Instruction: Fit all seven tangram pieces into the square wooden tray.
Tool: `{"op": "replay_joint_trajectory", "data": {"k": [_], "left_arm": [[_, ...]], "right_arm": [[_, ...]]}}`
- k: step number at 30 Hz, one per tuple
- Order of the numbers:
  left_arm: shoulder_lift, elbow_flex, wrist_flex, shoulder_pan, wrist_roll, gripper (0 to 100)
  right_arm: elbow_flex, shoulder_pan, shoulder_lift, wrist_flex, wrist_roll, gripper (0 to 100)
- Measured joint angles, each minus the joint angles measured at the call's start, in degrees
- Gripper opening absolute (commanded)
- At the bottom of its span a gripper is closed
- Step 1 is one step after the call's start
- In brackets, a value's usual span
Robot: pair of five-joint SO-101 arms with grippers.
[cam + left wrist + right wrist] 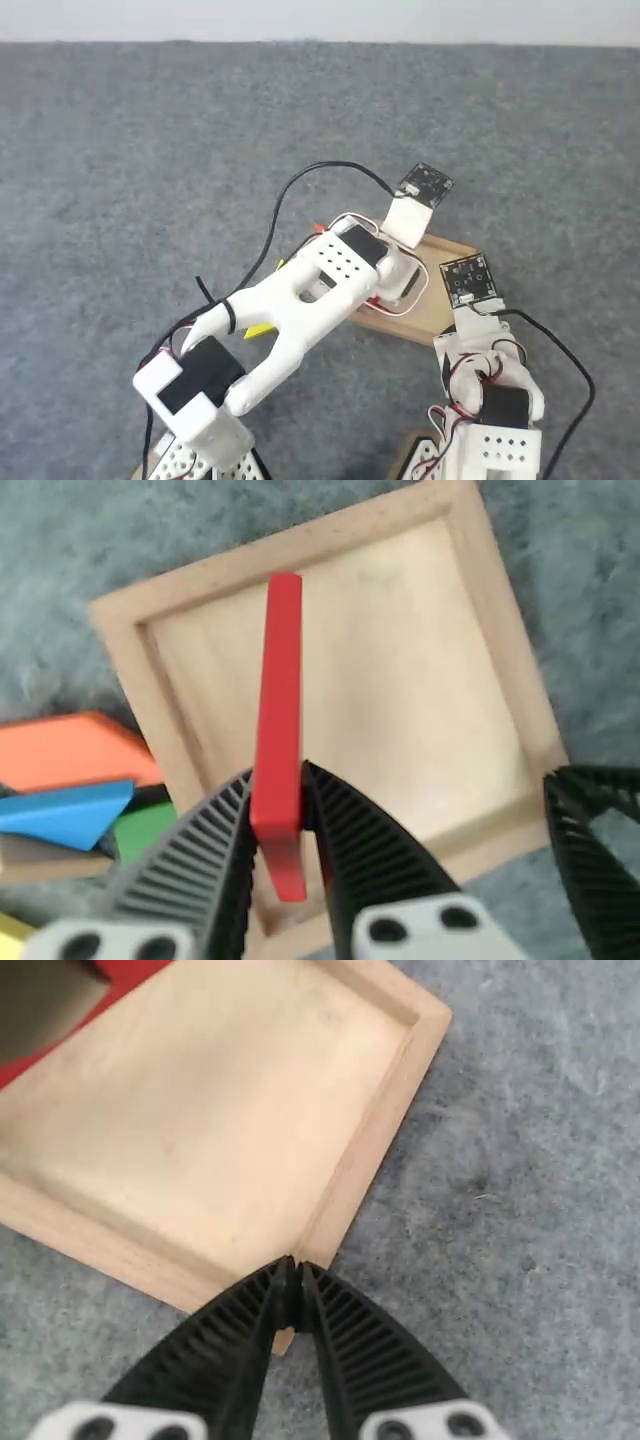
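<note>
Left gripper (278, 815) clamped on red piece (284, 680), above tray (300, 542) floor. Right gripper (293, 1285) closed, empty, tips at tray's rim by a corner.

- Looks like a robotics lab bench: two white printed arms (300, 300) rising from 6 o'clock, loose black cables (272, 235), bare camera boards (425, 185) (no casings).
- Grey felt-covered table (130, 150); plain pale wall (320, 18) at 12 o'clock.

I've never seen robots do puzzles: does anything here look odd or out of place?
Only mildly: the red piece is held on edge in the left gripper over the wooden tray, not flat. The orange piece and blue piece overlap in a heap beside it.
</note>
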Motion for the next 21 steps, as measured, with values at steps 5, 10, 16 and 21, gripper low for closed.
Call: {"op": "replay_joint_trajectory", "data": {"k": [5,10,16,21], "left_arm": [[0.0,-0.18,0.0,0.0,1.67,1],[0.0,-0.18,0.0,0.0,1.85,1],[-0.09,1.32,-3.08,0.0,1.85,1],[-0.09,1.41,-4.48,-1.49,-0.62,1]], "right_arm": [[0.0,0.0,0.0,0.0,0.0,0.8],[0.0,0.0,0.0,0.0,0.0,0.8],[0.0,0.0,0.0,0.0,0.0,0.8],[0.0,0.0,0.0,0.0,0.0,0.8]]}}
